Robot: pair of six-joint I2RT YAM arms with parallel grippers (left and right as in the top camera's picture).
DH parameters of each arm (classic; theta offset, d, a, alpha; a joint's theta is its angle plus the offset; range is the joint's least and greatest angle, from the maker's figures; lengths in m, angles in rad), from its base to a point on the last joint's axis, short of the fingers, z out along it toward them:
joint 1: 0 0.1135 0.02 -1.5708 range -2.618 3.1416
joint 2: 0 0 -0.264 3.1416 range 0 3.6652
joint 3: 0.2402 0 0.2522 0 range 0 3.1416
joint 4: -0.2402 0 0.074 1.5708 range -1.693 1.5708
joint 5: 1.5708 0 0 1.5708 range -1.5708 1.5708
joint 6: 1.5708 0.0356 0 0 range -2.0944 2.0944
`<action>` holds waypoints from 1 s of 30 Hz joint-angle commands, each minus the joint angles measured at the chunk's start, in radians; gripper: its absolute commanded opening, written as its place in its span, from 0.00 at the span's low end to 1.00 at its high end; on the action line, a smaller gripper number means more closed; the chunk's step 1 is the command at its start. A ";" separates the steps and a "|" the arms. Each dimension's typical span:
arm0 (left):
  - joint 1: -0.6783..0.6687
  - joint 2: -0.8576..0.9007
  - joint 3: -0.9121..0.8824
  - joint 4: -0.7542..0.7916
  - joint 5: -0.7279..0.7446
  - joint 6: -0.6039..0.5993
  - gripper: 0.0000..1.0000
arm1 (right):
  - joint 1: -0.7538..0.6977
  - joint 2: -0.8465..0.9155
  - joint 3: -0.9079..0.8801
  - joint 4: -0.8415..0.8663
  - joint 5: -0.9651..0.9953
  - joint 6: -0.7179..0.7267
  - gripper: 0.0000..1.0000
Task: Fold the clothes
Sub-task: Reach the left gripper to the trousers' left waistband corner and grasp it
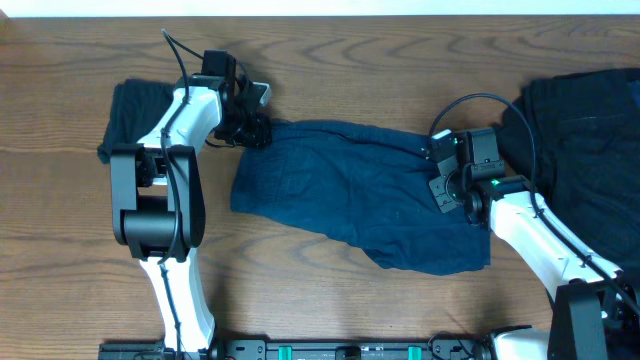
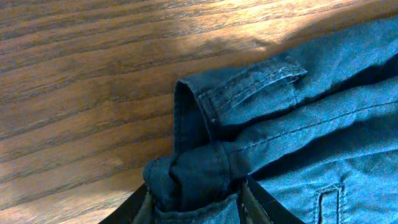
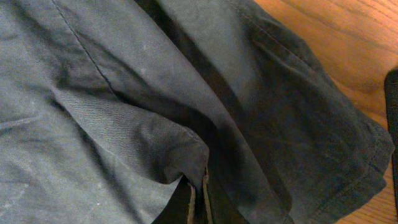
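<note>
Navy shorts [image 1: 360, 200] lie spread across the middle of the table. My left gripper [image 1: 250, 128] is closing on their upper left corner. In the left wrist view a bunched fold of the waistband with a belt loop [image 2: 205, 168] sits between the fingers [image 2: 196, 199]. My right gripper [image 1: 443, 178] is shut on the right edge of the shorts. The right wrist view shows the fingers [image 3: 198, 199] pinching a fold of the cloth [image 3: 155, 143].
A black garment [image 1: 585, 140] lies at the right edge of the table under the right arm. Another dark folded garment [image 1: 135, 110] lies at the far left behind the left arm. Bare wood table [image 1: 330, 60] shows at the back.
</note>
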 commanded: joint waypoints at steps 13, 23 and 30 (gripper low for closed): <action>0.002 -0.139 -0.004 -0.042 0.022 -0.096 0.26 | 0.008 -0.011 0.011 0.003 -0.001 0.014 0.05; 0.002 -0.138 -0.009 -0.132 0.022 -0.095 0.06 | 0.008 -0.011 0.011 0.003 -0.001 0.014 0.05; -0.011 -0.141 -0.020 -0.255 0.023 -0.107 0.06 | 0.008 -0.011 0.011 -0.002 -0.011 0.031 0.01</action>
